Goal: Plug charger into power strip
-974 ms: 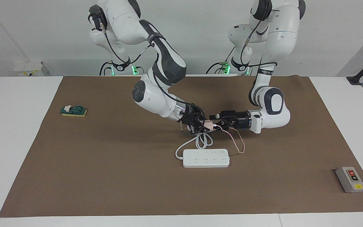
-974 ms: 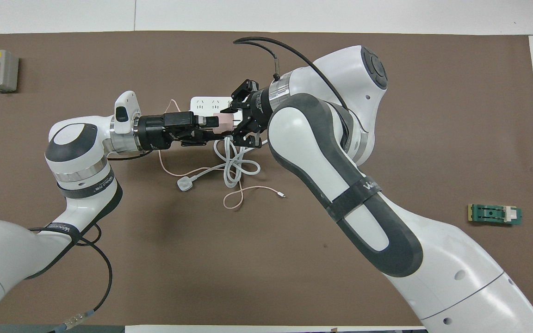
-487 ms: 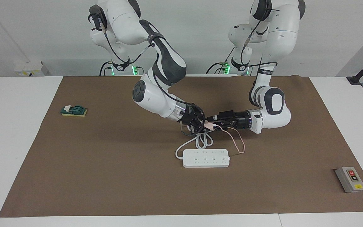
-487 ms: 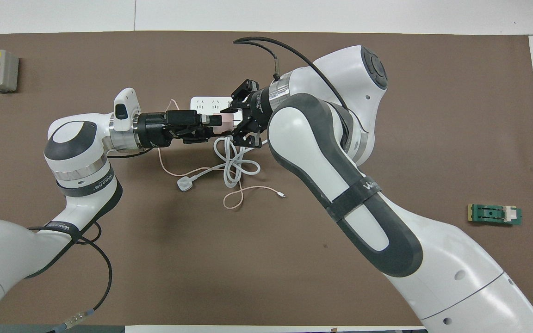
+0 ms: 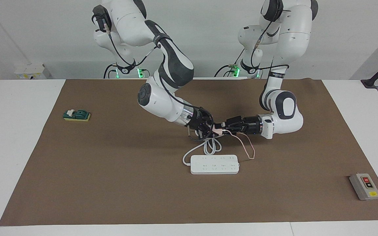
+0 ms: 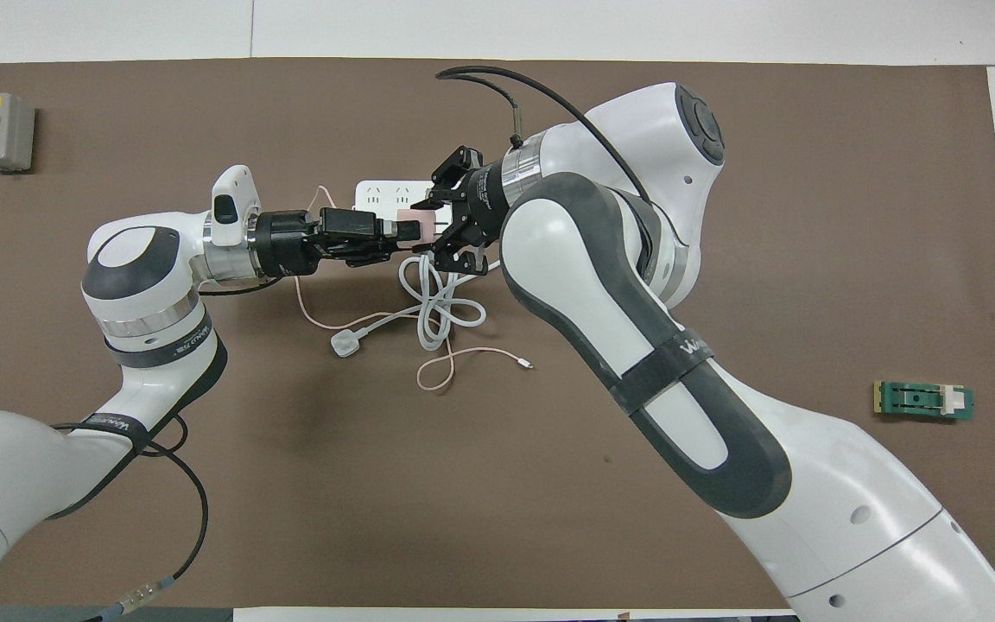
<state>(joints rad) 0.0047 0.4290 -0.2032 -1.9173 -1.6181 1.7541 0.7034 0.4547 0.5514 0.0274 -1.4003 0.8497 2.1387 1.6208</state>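
Both grippers, left gripper (image 5: 222,126) and right gripper (image 5: 211,128), clamp the charger (image 5: 218,130) above the power strip's (image 5: 214,164) cord loop; right should release before left carries it, prongs down, over a socket.

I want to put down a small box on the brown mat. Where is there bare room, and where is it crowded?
Bare: the brown mat between the green block and the flat white power strip, and from the strip toward the grey button box. Crowded: mid-table, where white cord and thin pink cable lie.
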